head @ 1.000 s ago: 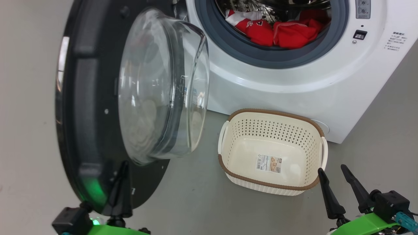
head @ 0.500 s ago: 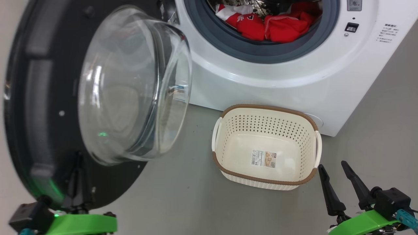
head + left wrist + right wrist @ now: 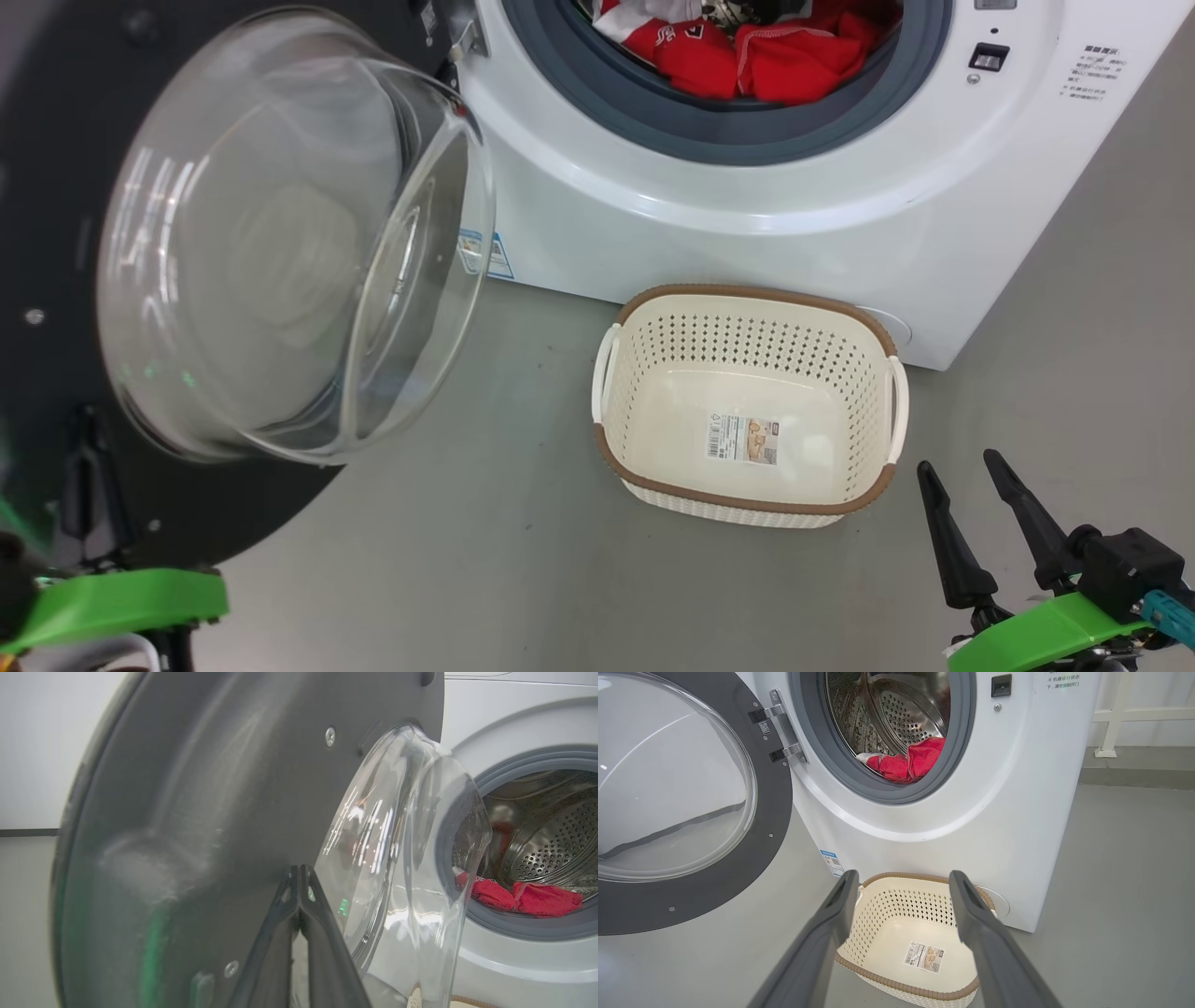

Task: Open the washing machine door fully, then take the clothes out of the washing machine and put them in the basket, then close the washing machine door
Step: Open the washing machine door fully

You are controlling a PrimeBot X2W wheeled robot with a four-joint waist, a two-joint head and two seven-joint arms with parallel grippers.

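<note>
The washing machine (image 3: 747,215) stands with its door (image 3: 56,140) swung out to the left, the clear glass bowl (image 3: 280,233) bulging toward me. Red clothes (image 3: 738,56) with some white cloth lie in the drum, low behind the grey seal. My left gripper (image 3: 89,429) is shut, its tips (image 3: 299,870) against the door's dark inner face (image 3: 210,788), holding nothing. The cream basket (image 3: 747,291) sits on the floor before the machine, holding just a paper label. To its right, my right gripper (image 3: 958,462) is open and holds nothing; its fingers frame the basket (image 3: 896,905) below the clothes (image 3: 910,760).
Grey floor (image 3: 523,560) spreads between the door and the basket and to the right of the machine. A blue label sticker (image 3: 495,254) marks the machine's lower front. A white rail (image 3: 1111,718) stands by the wall behind the machine's right side.
The door has swung further open to the left, with my shut left gripper moving left against it. The head view has shifted a little. The right gripper has held still.
</note>
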